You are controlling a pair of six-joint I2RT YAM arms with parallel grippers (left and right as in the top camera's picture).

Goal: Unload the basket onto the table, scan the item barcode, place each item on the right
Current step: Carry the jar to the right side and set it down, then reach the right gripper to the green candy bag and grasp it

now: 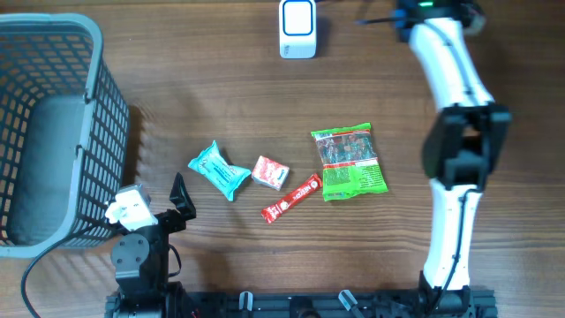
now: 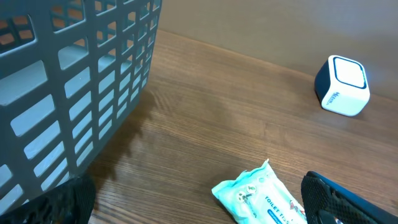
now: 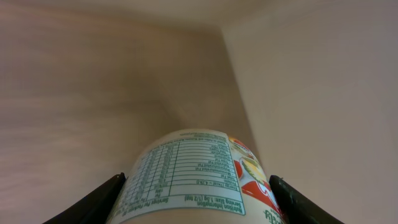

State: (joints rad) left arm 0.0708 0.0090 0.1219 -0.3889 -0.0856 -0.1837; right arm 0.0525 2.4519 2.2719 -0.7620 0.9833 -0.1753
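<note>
A round container with a white nutrition label and red-green print fills the lower right wrist view. My right gripper is shut on it, one black finger on each side. From overhead the right arm reaches the table's far edge, and the container is hidden there. The white and blue barcode scanner stands at the far middle, left of that arm, and also shows as the scanner in the left wrist view. My left gripper is open and empty at the near left, and open again in its own view.
A grey mesh basket fills the left side, close to the left arm; its wall looms beside the left gripper. A teal tissue pack, a small red-white packet, a red stick sachet and a green snack bag lie mid-table.
</note>
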